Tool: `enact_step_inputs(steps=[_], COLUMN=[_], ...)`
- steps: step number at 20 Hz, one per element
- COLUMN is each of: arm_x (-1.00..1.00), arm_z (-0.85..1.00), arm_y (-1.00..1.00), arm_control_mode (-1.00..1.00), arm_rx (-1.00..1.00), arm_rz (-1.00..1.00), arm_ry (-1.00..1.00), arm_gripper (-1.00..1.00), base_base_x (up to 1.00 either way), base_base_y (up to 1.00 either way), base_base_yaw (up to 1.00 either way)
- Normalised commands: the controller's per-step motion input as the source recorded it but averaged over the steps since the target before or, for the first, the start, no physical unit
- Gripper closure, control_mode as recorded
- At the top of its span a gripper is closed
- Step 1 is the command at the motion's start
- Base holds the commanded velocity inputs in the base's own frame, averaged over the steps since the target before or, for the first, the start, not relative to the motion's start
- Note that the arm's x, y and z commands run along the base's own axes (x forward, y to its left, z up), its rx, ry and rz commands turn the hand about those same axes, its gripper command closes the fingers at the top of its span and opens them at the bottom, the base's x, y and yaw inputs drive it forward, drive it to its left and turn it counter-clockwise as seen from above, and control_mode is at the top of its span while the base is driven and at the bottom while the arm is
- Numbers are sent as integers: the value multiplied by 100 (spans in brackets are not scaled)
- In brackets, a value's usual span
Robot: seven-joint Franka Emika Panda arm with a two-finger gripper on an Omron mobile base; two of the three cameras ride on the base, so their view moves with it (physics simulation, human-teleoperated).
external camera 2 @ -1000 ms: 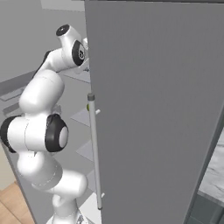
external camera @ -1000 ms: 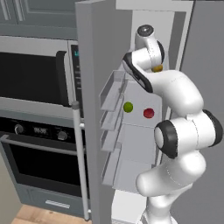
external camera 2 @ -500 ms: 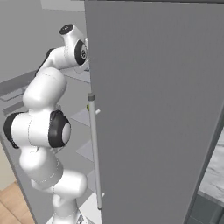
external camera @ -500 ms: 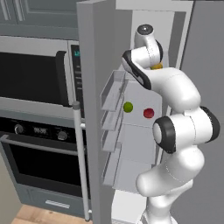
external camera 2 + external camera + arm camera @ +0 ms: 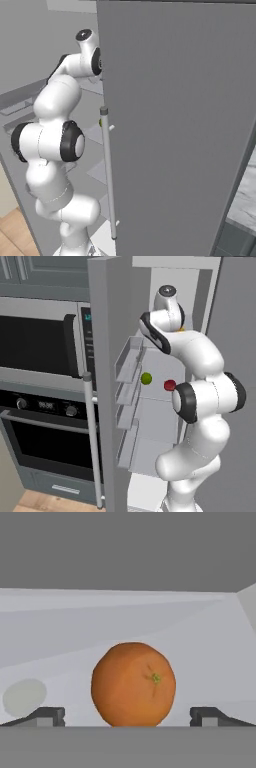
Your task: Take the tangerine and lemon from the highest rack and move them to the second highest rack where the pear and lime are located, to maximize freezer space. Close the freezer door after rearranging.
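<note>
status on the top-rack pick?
Gripper open, fingertips either side of tangerine, not closed. Lime and pear on rack below. Nothing blocking.

tangerine (image 5: 133,684): lower edge cut off by the grey band in the hand view | fingertips (image 5: 47,716): mostly cut off at bottom | lemon (image 5: 180,329): nearly all hidden behind the arm | freezer (image 5: 95,132) interior: largely blocked by the grey slab

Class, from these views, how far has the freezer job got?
Done: nothing moved yet. In hand: the open gripper straddles the tangerine on its shelf. Left: move it and the lemon down beside the lime and pear, then shut the door.
</note>
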Motion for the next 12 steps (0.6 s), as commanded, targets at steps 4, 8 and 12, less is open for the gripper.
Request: enact_step_inputs(steps=[4,8,12], arm_x=[39,8,6], arm_z=[-15,-24,-28], arm_y=[1,4,0], arm_control_mode=[-100,-100,-100], arm_rx=[0,0,0], arm_rz=[5,1,1], arm_ry=[9,16,13], arm_gripper=[-100,-100,-100], base_base_x=[0,0,0], base_base_y=[0,0,0], base_base_yaw=[0,0,0])
